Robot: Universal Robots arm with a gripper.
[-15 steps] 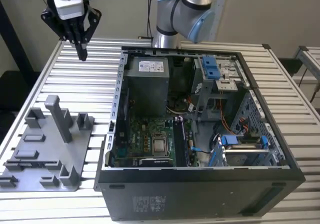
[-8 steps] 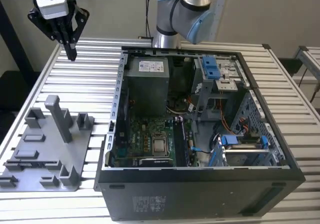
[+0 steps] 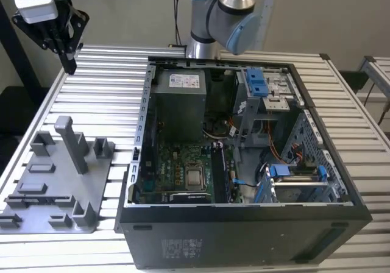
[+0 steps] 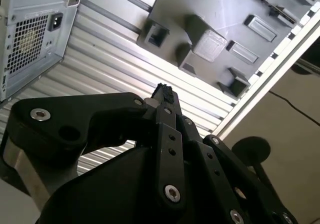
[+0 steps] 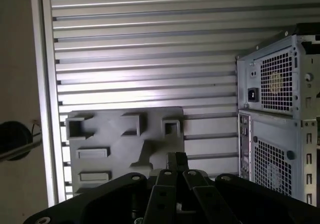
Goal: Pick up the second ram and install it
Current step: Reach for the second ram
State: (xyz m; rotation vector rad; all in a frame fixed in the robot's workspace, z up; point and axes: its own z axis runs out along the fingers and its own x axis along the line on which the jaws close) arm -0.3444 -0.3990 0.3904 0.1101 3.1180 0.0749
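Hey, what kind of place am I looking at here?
Probably a robotics lab or test bench for computer assembly: a robot arm rises beyond an open desktop computer case lying on a slatted aluminium table, with a grey fixture tray beside the case.

Matt grey plastic tray (image 3: 100,184), ribbed metal table (image 3: 103,96)
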